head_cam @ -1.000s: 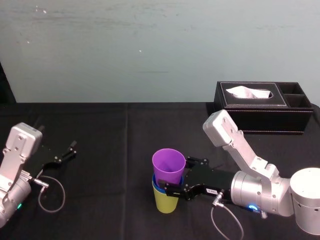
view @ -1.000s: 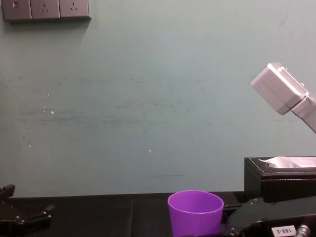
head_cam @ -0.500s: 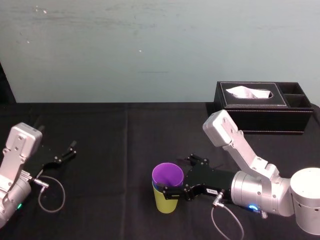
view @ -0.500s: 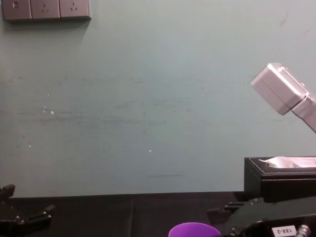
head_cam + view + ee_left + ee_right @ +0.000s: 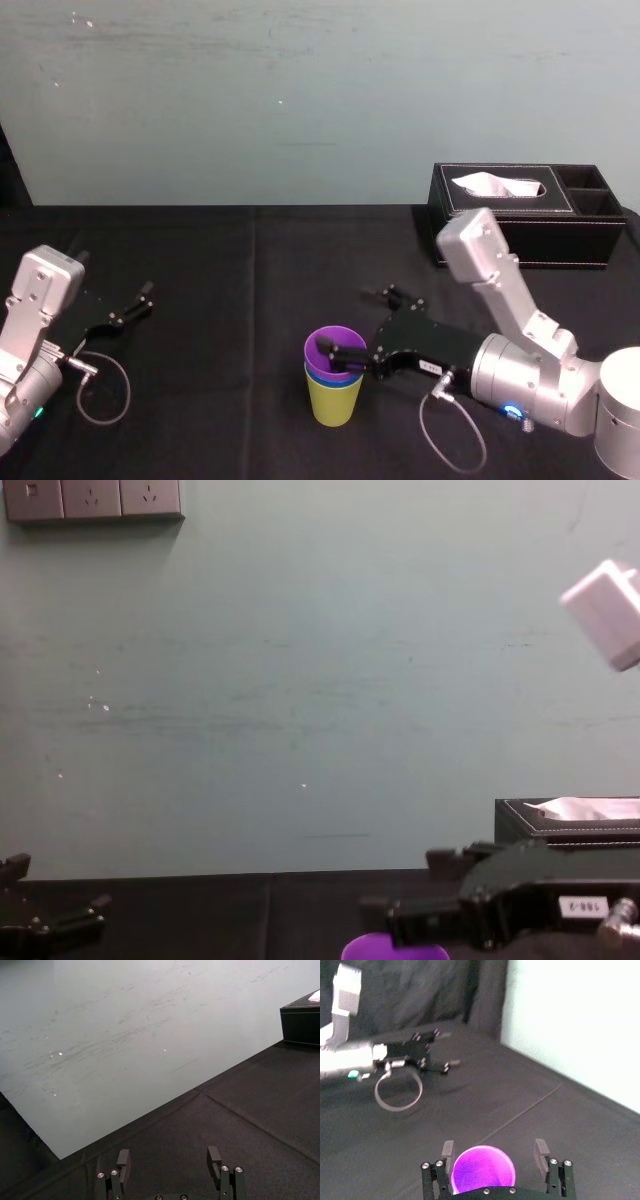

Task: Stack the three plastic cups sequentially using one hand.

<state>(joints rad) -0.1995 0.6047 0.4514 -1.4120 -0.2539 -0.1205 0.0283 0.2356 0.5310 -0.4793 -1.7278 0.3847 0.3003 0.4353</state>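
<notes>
Three plastic cups stand nested at the table's front centre: a yellow-green cup (image 5: 334, 403) at the bottom, a blue cup (image 5: 322, 378) showing as a rim, and a purple cup (image 5: 336, 348) on top. In the right wrist view the purple cup's mouth (image 5: 482, 1170) lies below and between the fingers. The purple rim (image 5: 395, 947) peeks in at the chest view's lower edge. My right gripper (image 5: 372, 325) (image 5: 494, 1151) (image 5: 420, 888) is open just above the stack, holding nothing. My left gripper (image 5: 125, 310) (image 5: 169, 1157) is parked at the far left, open and empty.
A black stitched tissue box (image 5: 525, 215) (image 5: 565, 830) stands at the back right of the black tablecloth (image 5: 220, 290). A loose cable loop (image 5: 105, 385) lies beside the left arm. The left arm's gripper (image 5: 427, 1052) appears far off in the right wrist view.
The purple cup sank down into the blue cup. My right gripper opened, let go of it, and rose slightly above the stack. The left arm stayed still.
</notes>
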